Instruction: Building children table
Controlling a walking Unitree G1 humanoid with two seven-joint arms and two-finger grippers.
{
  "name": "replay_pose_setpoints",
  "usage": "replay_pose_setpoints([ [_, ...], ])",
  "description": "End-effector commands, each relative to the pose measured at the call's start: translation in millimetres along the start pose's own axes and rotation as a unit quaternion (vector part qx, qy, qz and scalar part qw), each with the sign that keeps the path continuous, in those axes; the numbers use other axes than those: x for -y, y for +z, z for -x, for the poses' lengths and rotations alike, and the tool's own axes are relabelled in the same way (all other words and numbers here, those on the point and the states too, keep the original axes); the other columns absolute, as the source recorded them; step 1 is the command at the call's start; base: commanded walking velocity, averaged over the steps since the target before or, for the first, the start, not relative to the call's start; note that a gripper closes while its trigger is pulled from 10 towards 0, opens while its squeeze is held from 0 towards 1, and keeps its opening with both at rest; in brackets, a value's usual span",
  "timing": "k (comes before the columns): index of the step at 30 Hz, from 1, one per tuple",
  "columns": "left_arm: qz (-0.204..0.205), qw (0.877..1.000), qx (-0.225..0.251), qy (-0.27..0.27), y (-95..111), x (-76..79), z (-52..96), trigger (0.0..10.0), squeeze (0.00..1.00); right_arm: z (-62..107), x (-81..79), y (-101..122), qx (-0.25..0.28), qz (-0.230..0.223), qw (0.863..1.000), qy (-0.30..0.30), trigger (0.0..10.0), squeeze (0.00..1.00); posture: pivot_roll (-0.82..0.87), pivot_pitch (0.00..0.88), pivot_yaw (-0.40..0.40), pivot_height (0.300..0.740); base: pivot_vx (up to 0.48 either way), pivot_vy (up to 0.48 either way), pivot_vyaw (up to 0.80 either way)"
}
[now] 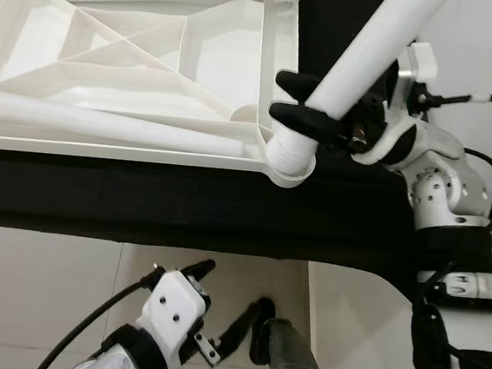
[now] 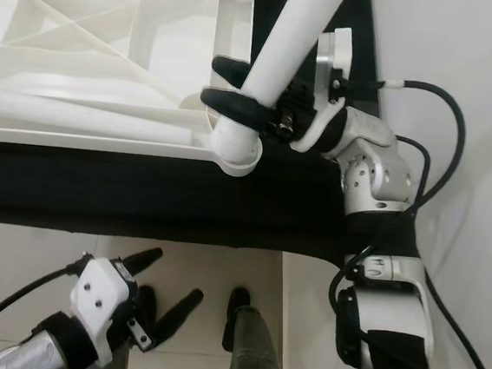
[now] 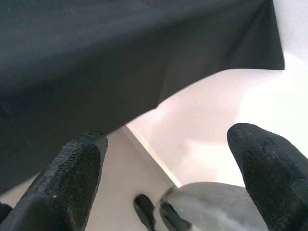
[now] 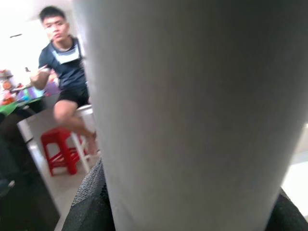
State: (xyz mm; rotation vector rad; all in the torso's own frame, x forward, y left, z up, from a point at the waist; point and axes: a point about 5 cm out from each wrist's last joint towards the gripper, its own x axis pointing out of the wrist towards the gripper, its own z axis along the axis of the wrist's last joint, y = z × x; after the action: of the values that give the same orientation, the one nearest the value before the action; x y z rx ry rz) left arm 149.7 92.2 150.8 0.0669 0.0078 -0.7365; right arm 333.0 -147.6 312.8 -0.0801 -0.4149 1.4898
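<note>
The upturned white table top (image 1: 136,60) lies on a black-draped surface (image 1: 140,200), its ribbed underside forming open triangular cells; two loose white legs (image 1: 104,118) lie across it. At its near corner sits a round socket (image 1: 290,158), and a white table leg (image 1: 372,53) stands in it, tilted up and away. The right tool (image 1: 299,101) is clamped around that leg just above the socket — one black finger on each side. In the right wrist view the leg (image 4: 192,110) looms close, a seated person (image 4: 65,72) and a red stool (image 4: 60,147) beyond. The left tool (image 1: 225,309) hangs low over the tiled floor (image 1: 27,285), fingers spread wide, holding nothing — the cloth's edge above it.
</note>
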Motion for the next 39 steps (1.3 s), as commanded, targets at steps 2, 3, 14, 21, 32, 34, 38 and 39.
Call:
replay_pose_setpoints([
  [2, 0.009, 1.0, -0.013, -0.013, -4.1, 7.8, 6.0, 10.0, 0.0, -5.5, -5.0, 5.7, -0.015, 0.03, 0.998, 0.045, 10.0, 0.0, 0.08, 0.561, -0.029, 0.74, 0.0, 0.0, 0.0],
  [3, 0.013, 1.0, -0.014, -0.016, -4.4, 8.7, 6.6, 10.0, 0.0, -8.0, -7.0, 3.6, -0.03, 0.037, 0.997, 0.056, 10.0, 0.0, 0.08, 0.56, -0.027, 0.74, 0.0, 0.0, 0.0],
  [14, 0.07, 0.993, -0.029, -0.091, -3.7, 32.2, 14.8, 10.0, 0.0, -20.7, -1.7, -7.0, -0.084, 0.045, 0.993, 0.076, 10.0, 0.0, 0.06, 0.564, -0.036, 0.74, 0.0, 0.0, 0.0],
  [21, 0.093, 0.99, -0.026, -0.099, -2.9, 34.4, 16.8, 10.0, 0.0, -16.2, 7.1, 3.8, -0.046, 0.001, 0.994, 0.094, 10.0, 0.0, 0.05, 0.573, -0.05, 0.74, 0.0, 0.0, 0.0],
  [32, 0.097, 0.99, -0.023, -0.099, -0.3, 34.6, 19.2, 10.0, 0.0, -10.6, 2.6, 3.4, -0.055, -0.022, 0.991, 0.122, 10.0, 0.0, 0.06, 0.59, -0.051, 0.74, 0.0, 0.0, 0.0],
  [34, 0.097, 0.99, -0.024, -0.1, -0.1, 34.7, 19.5, 10.0, 0.0, -11.8, 2.9, 2.0, -0.06, -0.018, 0.99, 0.123, 10.0, 0.0, 0.06, 0.591, -0.05, 0.74, 0.0, 0.0, 0.0],
  [38, 0.097, 0.99, -0.024, -0.103, 0.4, 34.9, 19.1, 10.0, 0.0, -12.8, 8.8, -3.7, -0.084, -0.003, 0.99, 0.11, 10.0, 0.0, 0.06, 0.593, -0.049, 0.74, 0.0, 0.0, 0.0],
  [39, 0.097, 0.99, -0.024, -0.103, 0.4, 34.9, 19.1, 10.0, 0.0, -12.8, 8.8, -3.7, -0.084, -0.003, 0.99, 0.11, 10.0, 0.0, 0.06, 0.593, -0.049, 0.74, 0.0, 0.0, 0.0],
])
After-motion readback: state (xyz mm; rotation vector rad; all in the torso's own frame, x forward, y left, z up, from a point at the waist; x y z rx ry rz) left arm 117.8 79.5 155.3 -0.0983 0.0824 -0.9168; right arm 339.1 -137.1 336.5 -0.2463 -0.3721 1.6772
